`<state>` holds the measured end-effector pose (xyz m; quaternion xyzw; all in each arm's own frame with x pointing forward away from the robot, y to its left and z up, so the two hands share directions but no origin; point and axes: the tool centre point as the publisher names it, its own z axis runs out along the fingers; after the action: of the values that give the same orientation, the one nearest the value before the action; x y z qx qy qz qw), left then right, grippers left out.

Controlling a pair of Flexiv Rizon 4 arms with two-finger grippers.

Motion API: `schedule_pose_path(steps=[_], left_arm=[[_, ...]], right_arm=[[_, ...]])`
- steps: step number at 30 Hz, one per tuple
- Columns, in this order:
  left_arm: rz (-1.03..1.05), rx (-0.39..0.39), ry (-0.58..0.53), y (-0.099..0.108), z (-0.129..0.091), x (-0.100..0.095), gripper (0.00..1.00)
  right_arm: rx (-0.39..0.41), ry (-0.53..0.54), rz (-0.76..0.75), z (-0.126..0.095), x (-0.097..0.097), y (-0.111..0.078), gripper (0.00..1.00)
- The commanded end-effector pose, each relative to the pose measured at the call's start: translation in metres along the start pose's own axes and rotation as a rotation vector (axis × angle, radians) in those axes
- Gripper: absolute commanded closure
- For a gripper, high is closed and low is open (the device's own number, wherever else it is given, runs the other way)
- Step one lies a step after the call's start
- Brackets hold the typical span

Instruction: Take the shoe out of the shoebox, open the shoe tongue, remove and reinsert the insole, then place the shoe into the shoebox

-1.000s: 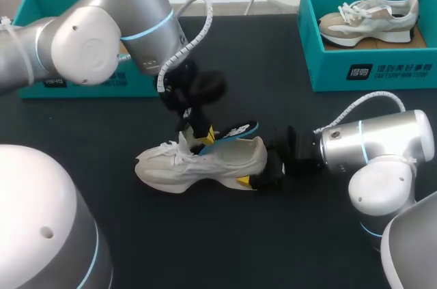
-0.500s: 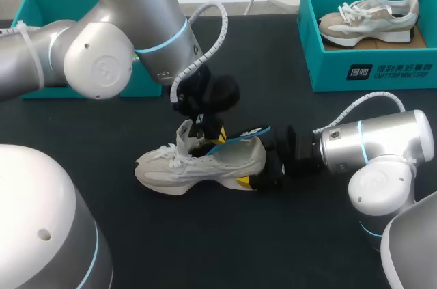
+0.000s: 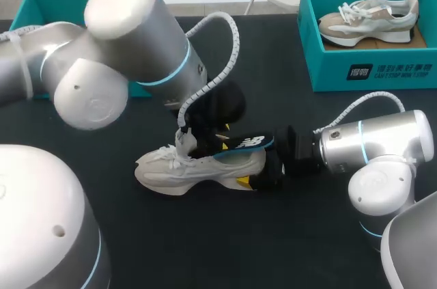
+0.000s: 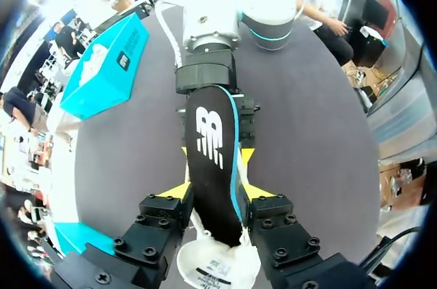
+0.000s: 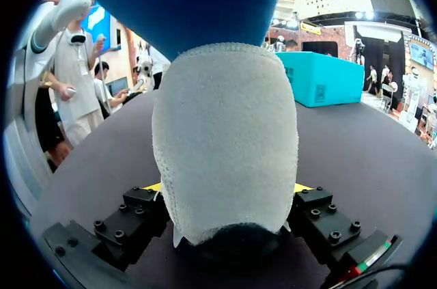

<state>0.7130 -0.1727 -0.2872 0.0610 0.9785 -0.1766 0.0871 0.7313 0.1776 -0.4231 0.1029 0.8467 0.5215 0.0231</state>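
A white shoe (image 3: 194,166) lies on its side-sole on the black table, toe toward my left. Its black insole (image 3: 244,143) with a blue edge slants up out of the shoe's opening, heel end sticking out. My left gripper (image 3: 208,137) hangs just above the tongue, fingers open. In the left wrist view the insole (image 4: 210,132) runs between the yellow fingertips (image 4: 179,190) of my left gripper (image 4: 216,190). My right gripper (image 3: 254,178) is shut on the shoe's heel. The heel (image 5: 225,145) fills the space between the fingers of my right gripper (image 5: 227,188).
A teal shoebox (image 3: 41,2) stands at the back left, largely hidden by my left arm. Another teal shoebox (image 3: 369,63) at the back right holds a beige shoe (image 3: 372,16). Bare black table lies in front of the shoe.
My left gripper has opened and moved a little right. The insole, earlier tilted up in its grip, still slants up out of the shoe's opening. The right arm has not moved.
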Motion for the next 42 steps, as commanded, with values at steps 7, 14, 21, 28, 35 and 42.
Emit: schedule_pose_path(steps=[7,14,21,28,35,42], left_arm=[[0.03,0.003,-0.224,0.0,0.008,0.015,0.56],[0.007,0.008,-0.258,0.002,0.017,0.019,0.54],[-0.01,0.025,-0.3,0.004,0.028,0.016,0.51],[-0.006,0.022,-0.316,0.008,0.046,0.004,0.51],[-0.019,0.033,-0.317,0.009,0.055,-0.007,0.51],[-0.021,0.057,-0.3,0.004,0.063,-0.011,0.56]], right_arm=[[0.005,-0.003,0.002,0.0,0.003,-0.006,1.0],[0.005,-0.003,0.002,0.0,0.003,-0.006,1.0],[0.005,-0.003,0.002,0.0,0.003,-0.006,1.0],[0.005,-0.003,0.002,0.0,0.003,-0.006,1.0],[0.005,-0.003,0.002,0.0,0.003,-0.006,1.0],[0.005,-0.003,0.002,0.0,0.003,-0.006,1.0]])
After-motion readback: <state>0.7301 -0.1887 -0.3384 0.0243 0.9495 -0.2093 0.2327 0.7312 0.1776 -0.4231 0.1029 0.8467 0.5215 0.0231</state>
